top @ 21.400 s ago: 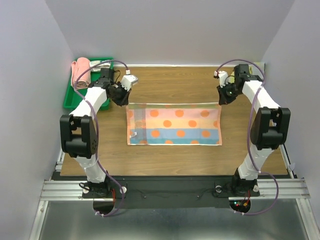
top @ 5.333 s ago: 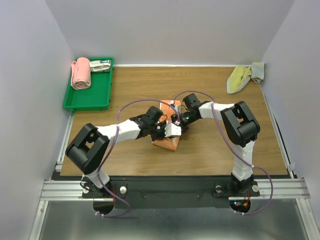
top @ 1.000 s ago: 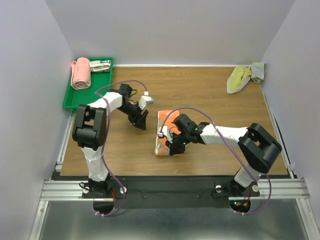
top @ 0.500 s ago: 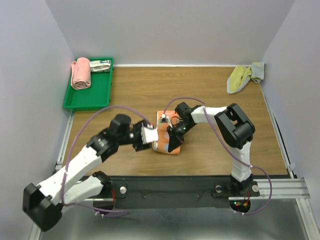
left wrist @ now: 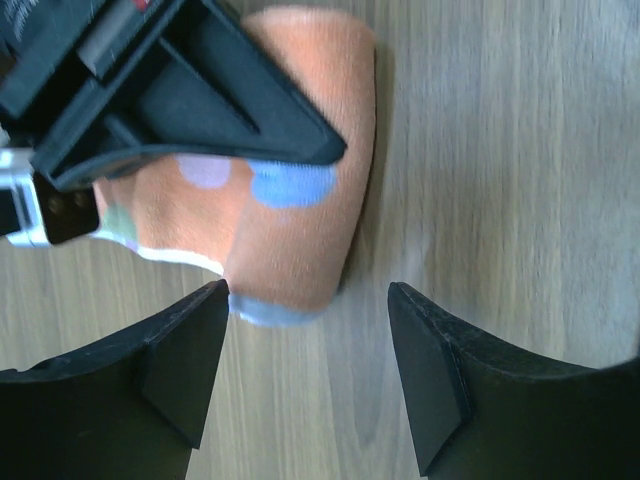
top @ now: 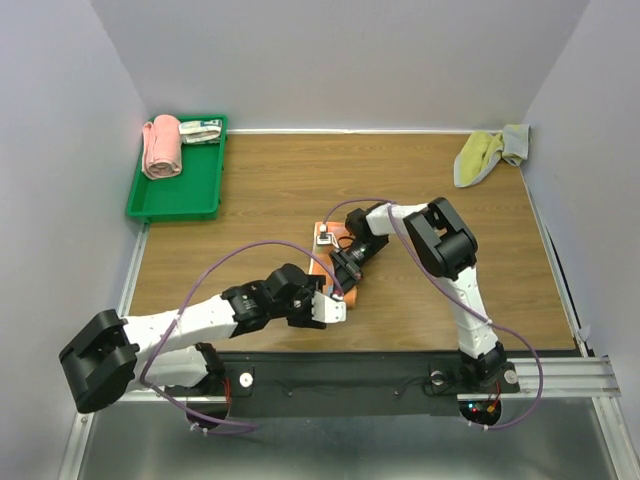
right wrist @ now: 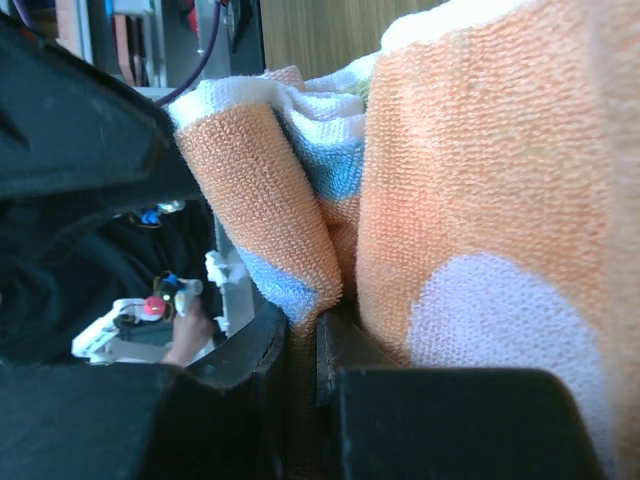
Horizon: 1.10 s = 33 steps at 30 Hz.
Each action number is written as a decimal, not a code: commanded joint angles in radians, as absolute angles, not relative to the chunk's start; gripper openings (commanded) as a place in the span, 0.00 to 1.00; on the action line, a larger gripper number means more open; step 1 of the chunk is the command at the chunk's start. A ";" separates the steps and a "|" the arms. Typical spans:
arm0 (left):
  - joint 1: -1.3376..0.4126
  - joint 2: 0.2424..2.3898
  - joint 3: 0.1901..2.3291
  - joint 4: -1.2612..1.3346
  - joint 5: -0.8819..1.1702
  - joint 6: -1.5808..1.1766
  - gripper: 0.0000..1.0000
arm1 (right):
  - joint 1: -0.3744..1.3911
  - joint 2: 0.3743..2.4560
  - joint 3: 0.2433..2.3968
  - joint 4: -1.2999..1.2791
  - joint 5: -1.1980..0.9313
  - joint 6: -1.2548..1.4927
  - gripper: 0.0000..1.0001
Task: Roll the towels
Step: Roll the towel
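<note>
Orange towel (left wrist: 300, 240): lies rolled up near the middle of the desk (top: 300, 180), a short fat bundle with blue and pale spots and a white edge showing.
Right claw (right wrist: 312, 345): clenched on a fold of the orange towel; the terry cloth is pinched between its two fingers, with the rest of the roll bulging just beside them.
Left claw (left wrist: 305, 300): released, jaws spread wide, hanging just above the near end of the roll; one finger is over the towel's corner, the other over bare wood.
Left arm: stretches low across the near side of the desk toward the roll.
Yellow-green towel (top: 485, 152): crumpled in the far right corner, its grey part toward the wall, well apart from both claws.
Green tray (top: 190, 190): far left corner, with a pink towel roll (top: 162, 146) lying at its far end.
</note>
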<state>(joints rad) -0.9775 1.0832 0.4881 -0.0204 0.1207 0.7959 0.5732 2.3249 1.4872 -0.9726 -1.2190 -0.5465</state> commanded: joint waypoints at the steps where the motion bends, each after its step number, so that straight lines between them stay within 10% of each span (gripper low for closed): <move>1: -1.022 1.117 0.463 0.123 0.069 0.821 0.76 | 0.583 2.414 1.526 -0.936 -1.038 -0.646 0.01; 12: -1.034 1.293 0.426 0.239 0.046 0.877 0.73 | 0.589 2.482 1.608 -0.974 -1.060 -0.663 0.01; 18: -1.034 1.385 0.482 0.192 0.084 0.850 0.44 | 0.589 2.438 1.562 -0.971 -1.036 -0.675 0.05; 21: -1.038 1.402 0.535 0.062 0.172 0.839 0.26 | 0.577 2.372 1.526 -0.968 -0.994 -0.664 0.17; 27: -1.040 1.499 0.629 -0.118 0.265 0.831 0.14 | 0.419 2.172 1.539 -0.966 -0.939 -0.603 0.83; 33: -1.020 1.603 0.788 -0.300 0.368 0.776 0.14 | 0.236 1.930 1.571 -0.965 -0.855 -0.584 0.97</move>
<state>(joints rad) -1.0256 1.5208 0.7410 -0.0330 0.2008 0.8417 0.3111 2.0762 1.5410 -1.0145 -0.9684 -0.5716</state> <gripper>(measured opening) 0.288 0.944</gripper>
